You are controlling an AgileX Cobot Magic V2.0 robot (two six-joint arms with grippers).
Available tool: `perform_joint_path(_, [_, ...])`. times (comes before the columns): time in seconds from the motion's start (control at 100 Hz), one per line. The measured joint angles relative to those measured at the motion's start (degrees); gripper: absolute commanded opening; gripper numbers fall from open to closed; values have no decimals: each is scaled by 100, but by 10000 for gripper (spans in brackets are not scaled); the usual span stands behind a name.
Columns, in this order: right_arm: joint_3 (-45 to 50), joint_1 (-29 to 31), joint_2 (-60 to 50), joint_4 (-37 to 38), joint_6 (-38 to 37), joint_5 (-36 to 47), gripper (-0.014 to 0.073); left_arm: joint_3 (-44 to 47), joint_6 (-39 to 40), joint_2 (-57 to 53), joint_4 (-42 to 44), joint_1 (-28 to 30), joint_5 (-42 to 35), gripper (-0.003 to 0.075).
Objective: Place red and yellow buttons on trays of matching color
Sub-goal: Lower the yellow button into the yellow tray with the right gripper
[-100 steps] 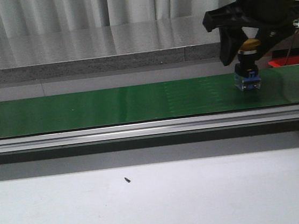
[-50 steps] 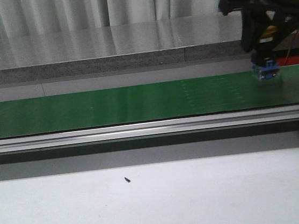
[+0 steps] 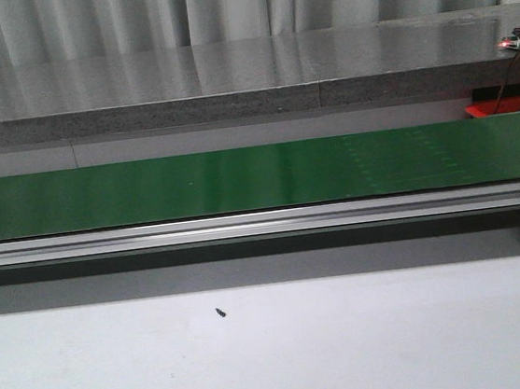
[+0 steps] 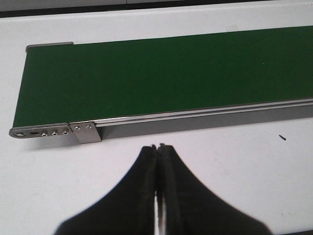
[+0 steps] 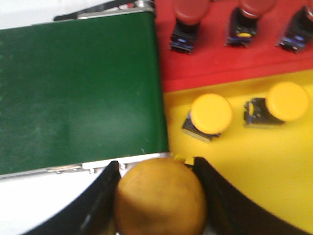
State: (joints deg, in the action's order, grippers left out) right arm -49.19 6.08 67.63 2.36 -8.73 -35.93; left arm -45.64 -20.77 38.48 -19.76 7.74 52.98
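Observation:
In the right wrist view my right gripper (image 5: 157, 167) is shut on a yellow button (image 5: 160, 198), held at the edge of the yellow tray (image 5: 234, 156). Two yellow buttons (image 5: 210, 115) (image 5: 283, 104) lie on that tray. Beyond it is the red tray (image 5: 215, 61), which holds three red buttons (image 5: 188, 17). From the front only a sliver of the red tray (image 3: 504, 107) shows at the far right, and the right arm is out of that frame. My left gripper (image 4: 157, 147) is shut and empty above the white table, near one end of the belt.
The green conveyor belt (image 3: 240, 180) runs across the table with a metal rail (image 3: 245, 224) along its front. A small black speck (image 3: 221, 312) lies on the white table (image 3: 278, 352). A grey ledge (image 3: 185, 109) stands behind the belt.
The right arm has carried the yellow button off the belt to the right and left the front view.

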Motion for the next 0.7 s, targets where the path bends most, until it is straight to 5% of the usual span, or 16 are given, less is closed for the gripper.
perform_joint_path(0.3, [838,842,-217,72,0,257,99,0,0,0,0,0,0,-20])
perform_joint_path(0.7, [1097,975,857,104,0,1321,99,0,0,0,0,0,0,-20])
